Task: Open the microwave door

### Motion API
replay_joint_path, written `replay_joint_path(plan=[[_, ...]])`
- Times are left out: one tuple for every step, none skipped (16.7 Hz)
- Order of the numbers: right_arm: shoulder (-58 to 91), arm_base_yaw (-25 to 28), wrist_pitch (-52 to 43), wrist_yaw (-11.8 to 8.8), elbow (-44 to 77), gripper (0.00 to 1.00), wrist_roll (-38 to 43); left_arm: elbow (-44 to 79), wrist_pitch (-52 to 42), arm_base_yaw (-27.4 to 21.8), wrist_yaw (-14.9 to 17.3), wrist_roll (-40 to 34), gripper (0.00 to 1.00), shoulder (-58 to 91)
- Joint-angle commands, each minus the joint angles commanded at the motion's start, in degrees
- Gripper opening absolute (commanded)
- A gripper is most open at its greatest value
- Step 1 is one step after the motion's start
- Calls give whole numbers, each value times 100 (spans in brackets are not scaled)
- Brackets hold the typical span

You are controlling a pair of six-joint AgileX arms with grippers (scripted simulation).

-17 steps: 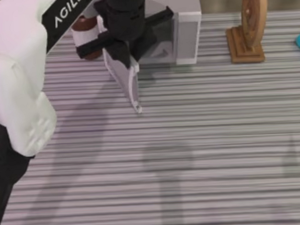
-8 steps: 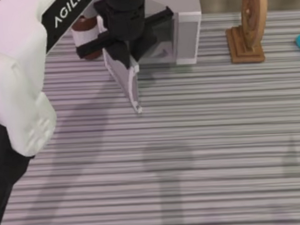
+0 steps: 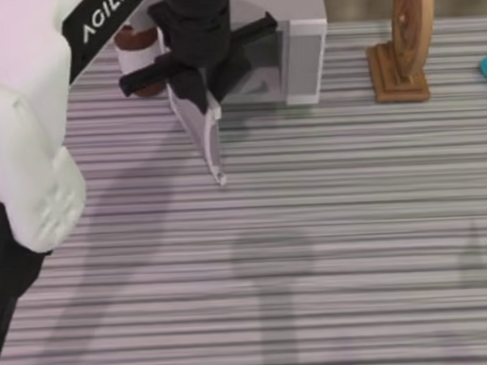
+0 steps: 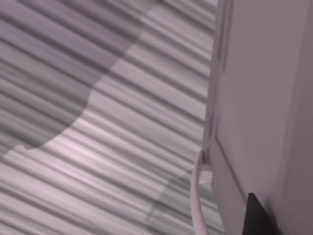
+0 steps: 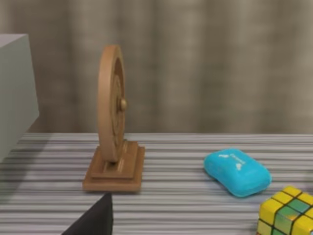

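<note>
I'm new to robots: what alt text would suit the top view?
From above, the left arm's claw reaches the microwave door, which swings open from the microwave toward the striped table. A wooden wheel ornament stands to the right.

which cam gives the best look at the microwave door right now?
Top view: the white-framed microwave door with grey window shows swung out from the boxy light-grey microwave, the left gripper over it. Left wrist view shows only a close slab of the door. Right wrist view shows none of the door.
</note>
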Motion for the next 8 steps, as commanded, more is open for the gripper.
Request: replay_joint_path(plan=[[0,0,0,0,0,100,0,-68,8,39,53,46,0,-47],[0,0,0,0,0,100,0,-144,14,83,112,97,0,-95],[0,0,0,0,0,100,0,-224,16,129,174,149,0,-141],[0,0,0,0,0,100,0,-304,15,173,233,199,0,-183],[0,0,0,0,0,100,0,-379,11,214,287,244,0,-218],[0,0,0,0,0,100,0,-443,7,248,332,281,0,-245],[0,0,0,0,0,100,0,-488,4,272,364,307,0,-264],[0,0,0,0,0,100,0,-509,1,284,380,320,0,-273]])
